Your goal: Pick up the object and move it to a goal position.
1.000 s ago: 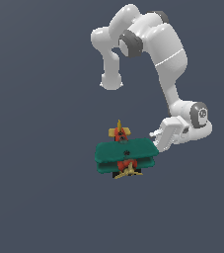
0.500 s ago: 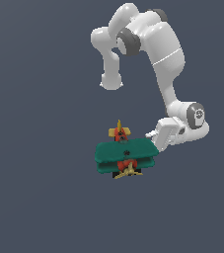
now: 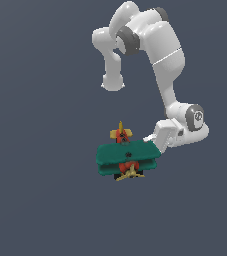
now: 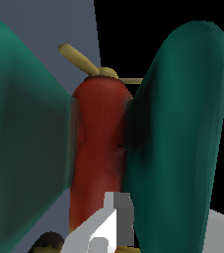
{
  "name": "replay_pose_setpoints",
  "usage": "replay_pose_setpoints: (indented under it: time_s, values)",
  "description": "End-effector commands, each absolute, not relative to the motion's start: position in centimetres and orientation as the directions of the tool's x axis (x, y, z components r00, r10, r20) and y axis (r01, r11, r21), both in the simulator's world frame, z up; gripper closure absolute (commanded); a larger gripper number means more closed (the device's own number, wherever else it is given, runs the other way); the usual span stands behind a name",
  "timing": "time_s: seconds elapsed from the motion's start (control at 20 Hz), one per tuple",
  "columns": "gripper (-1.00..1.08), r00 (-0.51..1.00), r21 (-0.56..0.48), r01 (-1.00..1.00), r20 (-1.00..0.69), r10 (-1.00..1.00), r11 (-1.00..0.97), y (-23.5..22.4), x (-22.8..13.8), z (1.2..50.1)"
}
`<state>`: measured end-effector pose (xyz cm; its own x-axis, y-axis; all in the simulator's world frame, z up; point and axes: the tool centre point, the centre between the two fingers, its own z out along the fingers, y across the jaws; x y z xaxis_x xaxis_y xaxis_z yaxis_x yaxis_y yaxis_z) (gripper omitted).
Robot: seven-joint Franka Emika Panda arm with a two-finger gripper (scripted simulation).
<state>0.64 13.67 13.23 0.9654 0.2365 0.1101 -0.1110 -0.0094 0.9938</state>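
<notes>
- Biplane (image 3: 127, 159): your object is a small toy with two broad teal-green wings stacked one over the other, a red-orange body between them, a yellow propeller (image 3: 129, 173) at one end and a yellow tail (image 3: 121, 132) at the other.
- You can see a small dark spot on the upper wing's flat face in the exterior view.
- Wings look smooth and matte, with rounded edges and softly rounded tips; in the wrist view they fill both sides of the frame as thick, curved slabs.
- Body (image 4: 97, 148) reads as a glossy, rounded cylinder, slightly pinched near its middle, with the yellow propeller blade angled out past its far end.
- Gripper (image 3: 157, 140) is white, blocky and hard-edged, and sits right against the wing tips on the exterior view's right; the biplane lies directly beside it, reaching away from it toward the exterior view's left.
- A pale grey-white finger (image 4: 108, 225) shows in the wrist view close against the red body, between the two wings.
- You cannot tell from either view whether the gripper is clenched on the biplane or released.
- Arm (image 3: 160, 55) is glossy white with dark grey joint bands and rounded housings.
- Backdrop is a flat, even slate grey.
</notes>
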Motion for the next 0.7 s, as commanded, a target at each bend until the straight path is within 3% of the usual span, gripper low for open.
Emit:
replay_pose_setpoints:
  time_s: [0.0, 0.4, 0.65]
  values:
    - [1.08, 0.965, 0.994, -0.111, 0.11, 0.237, -0.009, 13.7, 0.6, 13.2]
    - [1.08, 0.965, 0.994, -0.111, 0.11, 0.237, -0.009, 13.3, 0.9, 13.6]
    - [1.08, 0.965, 0.994, -0.111, 0.109, 0.237, -0.007, 11.0, 2.9, 15.7]
